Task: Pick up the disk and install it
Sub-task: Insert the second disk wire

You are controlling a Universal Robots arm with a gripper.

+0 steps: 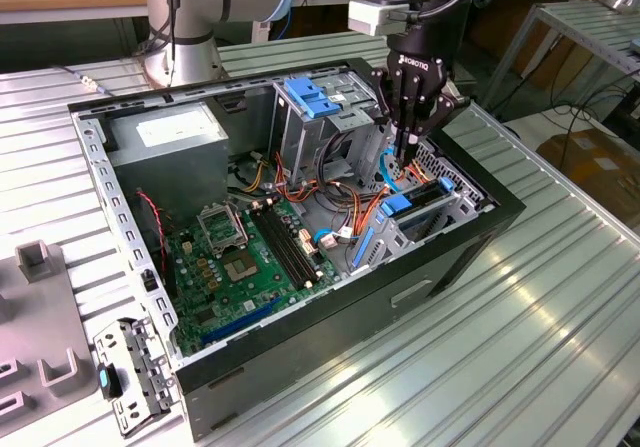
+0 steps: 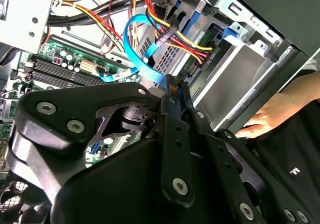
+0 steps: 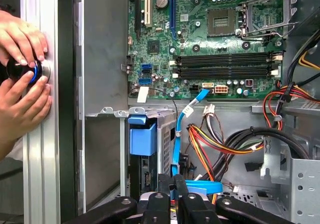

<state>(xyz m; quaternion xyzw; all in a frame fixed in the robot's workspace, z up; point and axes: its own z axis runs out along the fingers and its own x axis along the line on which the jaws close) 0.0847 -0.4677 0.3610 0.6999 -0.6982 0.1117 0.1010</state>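
Note:
An open computer case (image 1: pixel 120 237) lies on the slatted table. The disk (image 1: pixel 398 205) stands on edge in the drive cage at the case's front, on the exterior view's right. The blue end of its carrier (image 3: pixel 142 139) shows in the first wrist view. My gripper (image 1: pixel 405 159) reaches straight down into the case just behind that cage. Its fingers (image 2: pixel 172 101) are pressed together on the end of a flat blue cable (image 2: pixel 140 48). That blue cable (image 3: pixel 175 139) loops up from the green motherboard (image 1: pixel 255 257).
Red, yellow and orange power wires (image 2: pixel 175 36) hang beside the gripper. A blue latch bracket (image 1: pixel 315 97) tops the grey cage behind it. A grey power supply box (image 1: pixel 170 137) fills the far corner. A person's hands (image 3: pixel 22 78) grip a black knob outside the case wall.

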